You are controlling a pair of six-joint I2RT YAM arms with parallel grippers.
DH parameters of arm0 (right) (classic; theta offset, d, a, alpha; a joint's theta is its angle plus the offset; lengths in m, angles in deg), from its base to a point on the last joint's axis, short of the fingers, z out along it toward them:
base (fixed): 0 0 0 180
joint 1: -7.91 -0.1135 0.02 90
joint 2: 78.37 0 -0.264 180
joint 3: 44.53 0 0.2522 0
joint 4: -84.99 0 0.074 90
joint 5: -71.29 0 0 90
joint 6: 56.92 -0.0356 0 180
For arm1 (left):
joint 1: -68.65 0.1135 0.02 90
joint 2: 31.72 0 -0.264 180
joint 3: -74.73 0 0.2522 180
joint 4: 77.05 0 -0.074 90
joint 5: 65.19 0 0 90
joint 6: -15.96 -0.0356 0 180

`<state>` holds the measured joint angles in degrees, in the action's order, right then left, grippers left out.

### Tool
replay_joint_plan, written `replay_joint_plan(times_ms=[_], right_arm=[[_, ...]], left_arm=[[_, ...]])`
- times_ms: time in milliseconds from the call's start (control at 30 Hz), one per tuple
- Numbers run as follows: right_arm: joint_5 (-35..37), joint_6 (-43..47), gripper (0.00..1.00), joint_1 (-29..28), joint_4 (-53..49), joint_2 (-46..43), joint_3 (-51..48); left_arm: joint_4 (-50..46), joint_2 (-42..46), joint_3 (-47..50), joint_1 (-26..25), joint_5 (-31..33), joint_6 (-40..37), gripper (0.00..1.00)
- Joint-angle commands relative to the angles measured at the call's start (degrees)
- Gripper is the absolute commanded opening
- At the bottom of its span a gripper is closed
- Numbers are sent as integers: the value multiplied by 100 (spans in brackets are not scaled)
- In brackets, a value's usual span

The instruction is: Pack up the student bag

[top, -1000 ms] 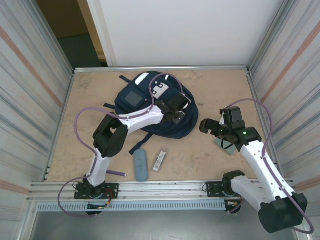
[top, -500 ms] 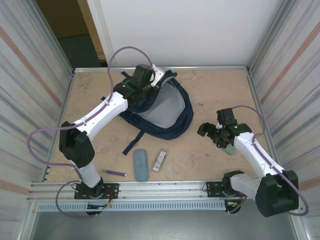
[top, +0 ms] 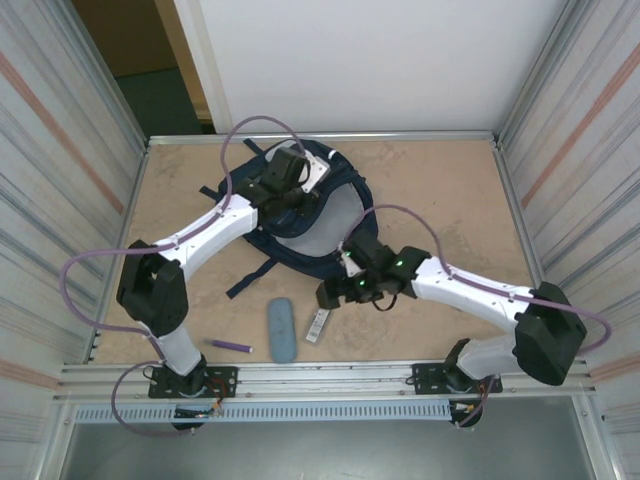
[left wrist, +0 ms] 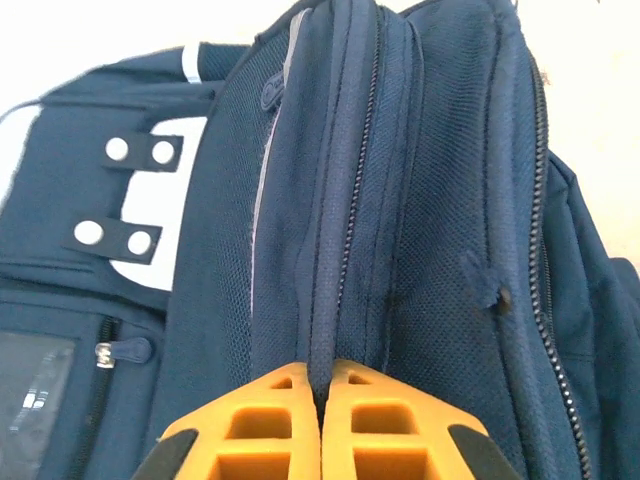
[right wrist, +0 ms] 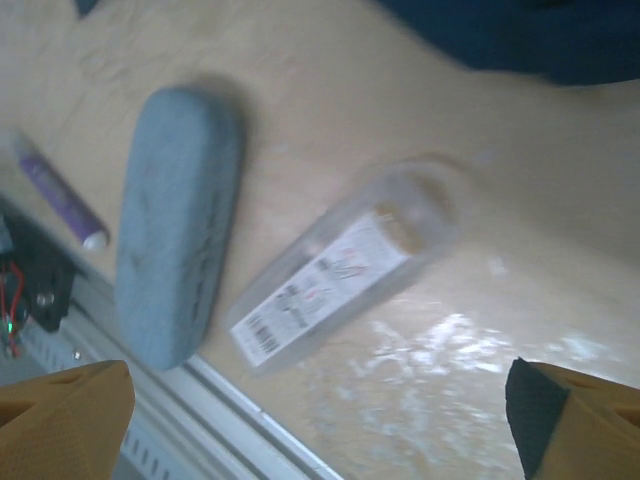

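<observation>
Left arm reaches far forward, left claw [left wrist: 322, 375] pinching a fold of the bag [left wrist: 420, 200]. Right arm stretches low leftward, right claw [right wrist: 320, 415] spread over a packet [right wrist: 335, 275] beside a case [right wrist: 178, 225].

OVERHEAD AND WRIST VIEWS: The fixed top camera looks steeply down from above and behind the arm bases, taking in the whole table [top: 450, 190] from well off. The left wrist camera sits tight against the student bag [left wrist: 400, 200], facing along its zip seams, with the left gripper [left wrist: 322, 378] at 6 o'clock of its frame; overhead, that bag lies toward 12 o'clock. The right wrist camera faces down, close above a grey case [right wrist: 175, 225] and a clear packet [right wrist: 335, 275], both shared with the top view near 6 o'clock.
</observation>
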<state>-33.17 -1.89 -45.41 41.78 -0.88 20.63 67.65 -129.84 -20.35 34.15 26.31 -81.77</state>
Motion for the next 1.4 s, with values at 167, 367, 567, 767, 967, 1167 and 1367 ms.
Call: replay_joint_plan(times_ms=[167, 367, 567, 767, 967, 1167, 1367], right_arm=[[1744, -263, 95, -1460, -66, 1327, 1089], [1937, -274, 96, -1987, -350, 2356, 1888], [2130, -204, 99, -2289, -597, 3304, 2702], [2150, -432, 98, -2213, -1039, 3903, 3134], [2093, -474, 74, -2262, -1363, 4319, 3487], [2146, -648, 56, -2088, -1110, 3827, 3159], [1938, -1140, 40, -1549, -421, 2501, 2397]], left_arm=[[1095, 394, 887, 419, -1075, 1244, 0], [1190, 198, 1047, 503, -1294, 1407, 0], [1185, 376, 1123, 688, -1447, 1789, 0], [1101, 470, 1015, 716, -1375, 1909, 0], [1129, 458, 996, 739, -1398, 1978, 0], [1053, 494, 879, 878, -1566, 2195, 0], [1004, 683, 742, 884, -1796, 2091, 0]])
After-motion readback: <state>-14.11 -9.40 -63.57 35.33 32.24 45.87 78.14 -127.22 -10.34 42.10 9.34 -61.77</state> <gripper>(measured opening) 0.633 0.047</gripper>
